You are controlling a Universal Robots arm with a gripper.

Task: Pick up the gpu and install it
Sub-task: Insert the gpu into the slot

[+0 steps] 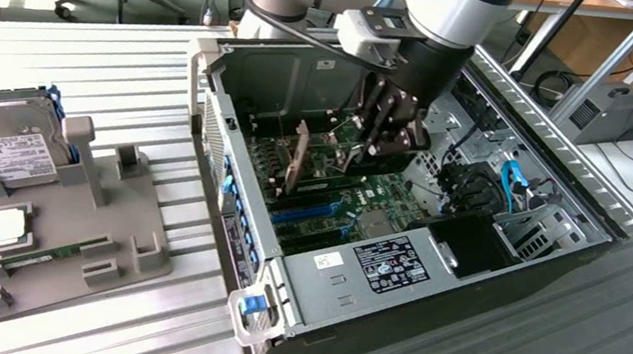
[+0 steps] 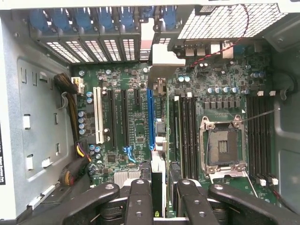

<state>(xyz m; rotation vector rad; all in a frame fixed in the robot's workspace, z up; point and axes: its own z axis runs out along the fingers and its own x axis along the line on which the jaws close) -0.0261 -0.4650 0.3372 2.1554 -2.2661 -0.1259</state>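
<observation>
Hand (image 2: 159, 199) gripping gpu (image 2: 158, 140) — labels unreadable

Exterior high, oblique; wrist close above motherboard (image 2: 140, 122).

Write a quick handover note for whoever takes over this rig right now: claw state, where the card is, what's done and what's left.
Claw: shut on the gpu, holding it edge-on between the fingers, inside the open computer case.
GPU: held upright over the motherboard, lined up along the blue expansion slot, its silver bracket toward the rear slot covers. Whether it is pressed home in the slot I cannot tell.
Done: card picked up and carried into the case.
Left: seating not confirmed; claw not yet released.
Also there: hard drive and memory stick on the grey holder tray beside the case.
</observation>
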